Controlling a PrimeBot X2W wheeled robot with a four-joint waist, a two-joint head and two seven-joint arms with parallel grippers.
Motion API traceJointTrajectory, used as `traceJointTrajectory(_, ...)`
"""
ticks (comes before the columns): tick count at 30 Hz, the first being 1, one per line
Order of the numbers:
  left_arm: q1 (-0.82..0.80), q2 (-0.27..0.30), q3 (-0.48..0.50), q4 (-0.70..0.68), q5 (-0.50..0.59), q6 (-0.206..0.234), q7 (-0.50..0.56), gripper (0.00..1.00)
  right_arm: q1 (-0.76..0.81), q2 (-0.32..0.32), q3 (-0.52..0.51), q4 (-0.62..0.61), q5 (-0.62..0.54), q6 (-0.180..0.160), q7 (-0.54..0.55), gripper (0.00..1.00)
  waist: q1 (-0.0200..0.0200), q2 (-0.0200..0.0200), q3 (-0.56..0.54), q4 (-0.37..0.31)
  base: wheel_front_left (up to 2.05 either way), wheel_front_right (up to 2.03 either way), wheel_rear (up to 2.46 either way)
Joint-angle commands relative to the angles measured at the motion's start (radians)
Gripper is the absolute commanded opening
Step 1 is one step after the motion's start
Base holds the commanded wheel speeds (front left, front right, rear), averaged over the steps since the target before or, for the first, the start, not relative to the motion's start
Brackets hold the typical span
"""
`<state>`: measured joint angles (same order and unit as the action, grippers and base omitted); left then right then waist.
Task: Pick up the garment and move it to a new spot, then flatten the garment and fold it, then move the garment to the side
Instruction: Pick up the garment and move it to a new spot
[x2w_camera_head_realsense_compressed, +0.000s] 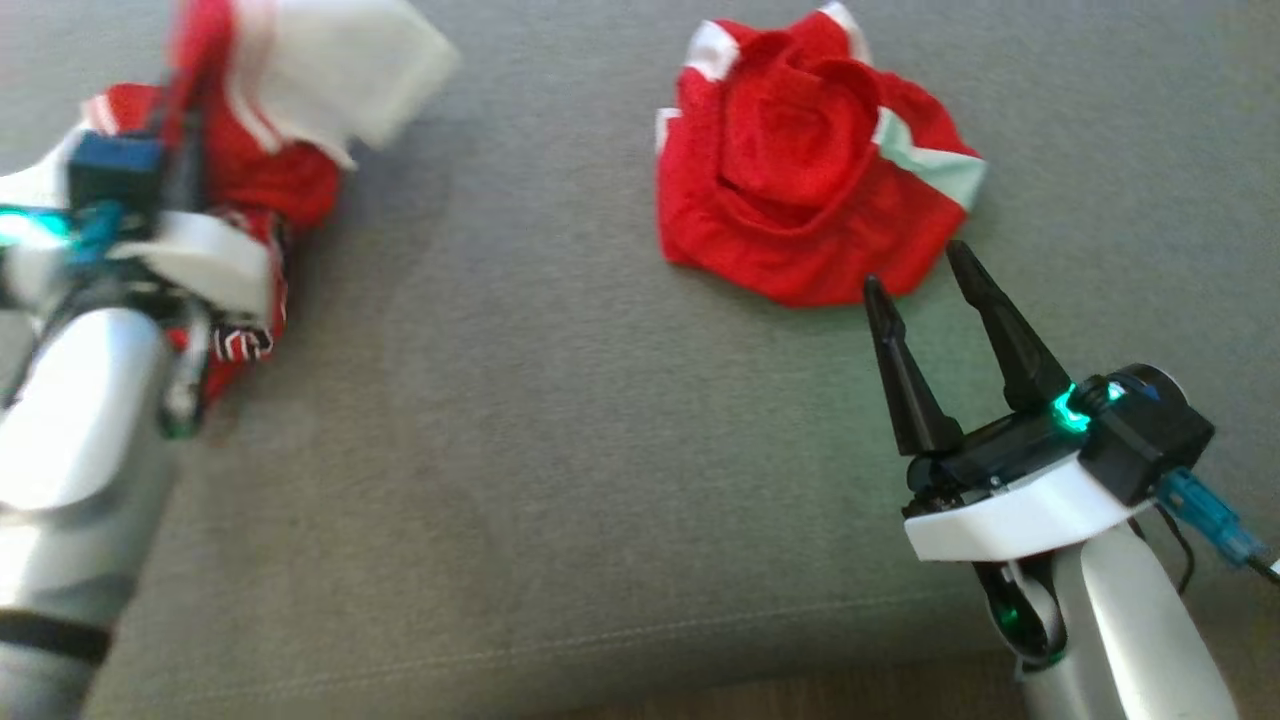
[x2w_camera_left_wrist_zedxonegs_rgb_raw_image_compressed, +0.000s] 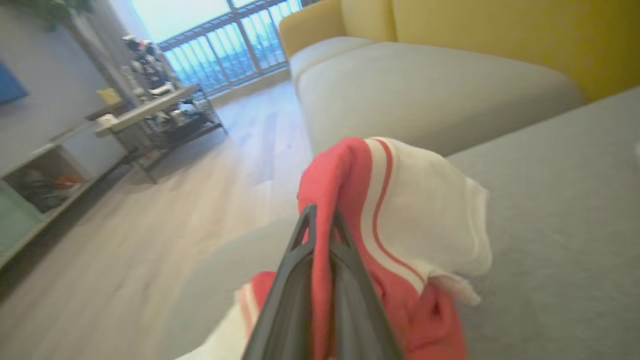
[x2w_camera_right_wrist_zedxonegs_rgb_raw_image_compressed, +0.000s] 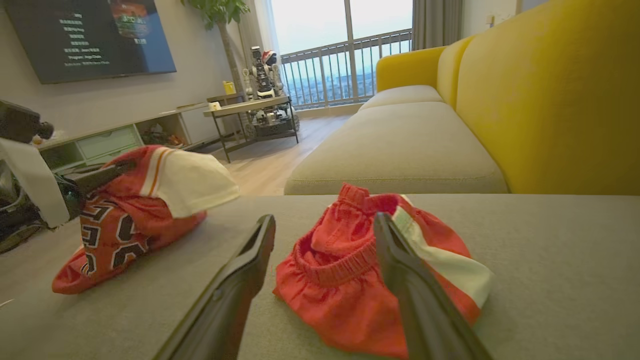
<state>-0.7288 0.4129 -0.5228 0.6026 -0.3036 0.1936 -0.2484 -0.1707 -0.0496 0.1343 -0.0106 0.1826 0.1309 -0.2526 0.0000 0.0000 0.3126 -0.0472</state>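
The left gripper (x2w_camera_left_wrist_zedxonegs_rgb_raw_image_compressed: 320, 217) clamps its jaws on the red-and-white jersey (x2w_camera_left_wrist_zedxonegs_rgb_raw_image_compressed: 425, 220) for lifting, while the right gripper (x2w_camera_head_realsense_compressed: 912, 268) holds its jaws open beside the red shorts (x2w_camera_head_realsense_compressed: 800, 180).

Red-and-white garment (x2w_camera_head_realsense_compressed: 270, 150), grey cushion (x2w_camera_head_realsense_compressed: 520, 400)
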Motion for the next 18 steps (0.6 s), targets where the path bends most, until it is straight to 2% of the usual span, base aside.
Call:
traceJointTrajectory(1, -0.005, 0.089, 0.06, -0.063, 0.0, 0.022, -0.01, 0.0, 0.01, -0.001, 0.021, -0.027, -0.01, 0.0, -0.009, 1.0, 0.0, 0.0, -0.026, 0.048, 0.0, 0.0, 0.0)
traceJointTrajectory(4, 0.021, 0.173, 0.084, -0.111, 0.018, 0.054, 0.006, 0.0, 0.015, -0.001, 0.028, -0.02, -0.014, 0.0, -0.009, 1.0, 0.0, 0.0, -0.036, 0.07, 0.0, 0.0, 0.0)
traceJointTrajectory(9, 0.076, 0.261, 0.11, -0.174, 0.042, 0.132, 0.089, 0.0, 0.017, -0.001, 0.027, -0.018, -0.016, 0.0, -0.009, 1.0, 0.0, 0.0, -0.046, 0.083, 0.0, 0.0, 0.0)
traceJointTrajectory(13, 0.14, 0.269, 0.113, -0.191, 0.03, 0.176, 0.18, 0.0, 0.017, -0.001, 0.025, -0.018, -0.022, 0.0, -0.009, 1.0, 0.0, 0.0, -0.04, 0.087, 0.0, 0.0, 0.0)
traceJointTrajectory(17, 0.192, 0.249, 0.129, -0.149, -0.008, 0.203, 0.202, 0.0, 0.01, -0.001, 0.039, -0.013, -0.022, 0.0, -0.009, 1.0, 0.0, 0.0, -0.038, 0.076, 0.0, 0.0, 0.0)
traceJointTrajectory(18, 0.201, 0.242, 0.136, -0.141, -0.018, 0.21, 0.195, 1.0, 0.008, -0.001, 0.043, -0.012, -0.022, 0.0, -0.009, 1.0, 0.0, 0.0, -0.04, 0.073, 0.0, 0.0, 0.0)
